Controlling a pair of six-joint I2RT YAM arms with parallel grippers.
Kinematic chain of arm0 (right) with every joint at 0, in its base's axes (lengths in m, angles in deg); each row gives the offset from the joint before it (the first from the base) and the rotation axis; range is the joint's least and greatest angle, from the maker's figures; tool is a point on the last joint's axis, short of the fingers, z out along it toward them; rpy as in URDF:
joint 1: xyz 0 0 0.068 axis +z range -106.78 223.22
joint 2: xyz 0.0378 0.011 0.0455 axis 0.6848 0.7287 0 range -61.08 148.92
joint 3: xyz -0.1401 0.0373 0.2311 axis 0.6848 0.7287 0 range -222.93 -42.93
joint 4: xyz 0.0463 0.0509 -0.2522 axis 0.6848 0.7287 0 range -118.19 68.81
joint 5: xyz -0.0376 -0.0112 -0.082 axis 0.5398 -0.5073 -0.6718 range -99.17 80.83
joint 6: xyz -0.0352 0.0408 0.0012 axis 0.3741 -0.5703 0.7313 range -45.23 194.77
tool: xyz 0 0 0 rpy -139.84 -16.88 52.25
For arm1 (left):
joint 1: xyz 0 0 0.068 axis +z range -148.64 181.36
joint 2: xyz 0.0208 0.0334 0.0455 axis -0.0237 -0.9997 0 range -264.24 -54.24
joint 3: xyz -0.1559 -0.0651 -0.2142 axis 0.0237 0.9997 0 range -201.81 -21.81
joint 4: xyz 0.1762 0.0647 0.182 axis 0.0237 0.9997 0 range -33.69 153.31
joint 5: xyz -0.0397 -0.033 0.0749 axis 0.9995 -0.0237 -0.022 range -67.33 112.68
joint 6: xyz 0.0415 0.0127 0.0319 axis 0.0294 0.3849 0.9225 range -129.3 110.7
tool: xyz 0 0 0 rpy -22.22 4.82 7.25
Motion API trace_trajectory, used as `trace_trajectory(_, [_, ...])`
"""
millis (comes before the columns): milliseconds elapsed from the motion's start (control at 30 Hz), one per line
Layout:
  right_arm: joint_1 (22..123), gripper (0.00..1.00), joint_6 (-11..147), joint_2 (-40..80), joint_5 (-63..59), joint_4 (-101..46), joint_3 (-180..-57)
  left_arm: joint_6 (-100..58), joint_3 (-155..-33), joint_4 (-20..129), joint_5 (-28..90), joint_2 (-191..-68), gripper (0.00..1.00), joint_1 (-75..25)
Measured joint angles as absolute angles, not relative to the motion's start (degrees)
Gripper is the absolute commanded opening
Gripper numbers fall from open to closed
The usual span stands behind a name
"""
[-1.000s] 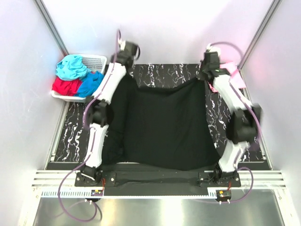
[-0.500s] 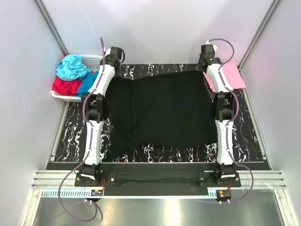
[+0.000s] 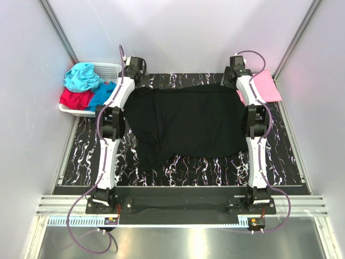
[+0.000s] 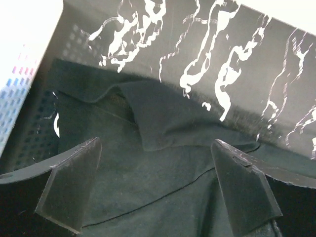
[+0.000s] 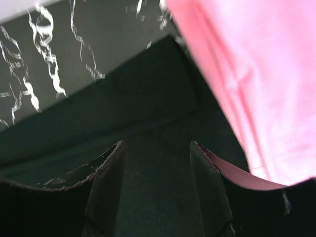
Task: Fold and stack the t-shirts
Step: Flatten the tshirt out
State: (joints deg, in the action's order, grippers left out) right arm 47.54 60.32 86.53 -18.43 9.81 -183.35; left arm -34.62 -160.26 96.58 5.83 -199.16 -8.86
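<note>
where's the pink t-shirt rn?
Top view: the pink t-shirt lies flat at the far right corner of the table, just right of the right hand, beside the far right corner of the black t-shirt.

A white lattice basket (image 3: 110, 69) stands at the bench's far corner, just left of the left gripper (image 4: 155, 148). Its perforated wall shows close by in the left wrist view. The bench (image 3: 188, 167) is black with white marble veining, and bare stretches of it lie ahead of the left gripper and ahead-left of the right gripper (image 5: 157, 148). Pale walls (image 3: 188, 32) rise beyond both grippers, with aluminium posts (image 3: 59, 29) at the far corners. Well behind the grippers, at the near edge, run a slotted rail (image 3: 178, 220) and a brushed steel sheet (image 3: 178, 240).
</note>
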Motion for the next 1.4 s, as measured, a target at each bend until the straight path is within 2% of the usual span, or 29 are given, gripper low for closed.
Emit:
trace_trajectory(267, [47.5,0.62,60.6,86.7,-16.5,10.6,-182.4,-34.1,-156.6,94.5,4.0,-196.9,0.99,-11.0])
trace_trajectory(433, [47.5,0.59,60.6,85.8,-15.9,10.7,-180.7,-32.9,-151.1,93.9,3.6,-189.8,0.99,-12.0])
trace_trajectory(533, [47.5,0.53,60.1,82.8,-15.8,11.3,-176.4,-32.1,-145.2,94.2,3.6,-182.4,0.89,-12.8])
trace_trajectory(667, [47.6,0.49,59.0,72.3,-16.9,11.2,-162.8,-31.8,-133.3,95.6,3.1,-170.2,0.77,-15.1])
trace_trajectory(800, [47.6,0.43,58.1,58.9,-18.6,8.9,-148.1,-33.5,-118.7,97.0,4.0,-159.1,0.42,-20.0])
trace_trajectory(833, [47.6,0.38,57.9,56.1,-18.7,8.7,-146.2,-34.5,-115.1,97.3,4.9,-157.0,0.25,-21.3])
trace_trajectory(867, [47.5,0.35,57.8,53.9,-18.6,8.4,-145.3,-35.3,-112.4,97.8,5.9,-155.6,0.18,-22.1])
trace_trajectory(900, [47.5,0.31,57.3,52.3,-18.5,8.1,-145.0,-36.0,-110.7,98.2,6.4,-155.0,0.12,-22.3])
trace_trajectory(933, [47.6,0.18,57.0,50.9,-18.3,7.8,-145.0,-36.6,-109.1,98.7,6.9,-154.5,0.03,-22.4])
trace_trajectory(1033, [47.5,0.0,55.5,49.4,-16.4,7.6,-145.5,-38.2,-106.4,99.8,8.0,-154.5,0.0,-21.4])
trace_trajectory(1233, [47.6,0.0,52.1,53.8,-12.0,10.1,-144.8,-40.5,-107.3,100.0,10.7,-156.3,0.0,-20.6])
trace_trajectory(1400, [47.6,0.0,50.4,57.1,-10.5,12.1,-142.4,-42.9,-111.2,99.1,14.6,-163.9,0.0,-20.6])
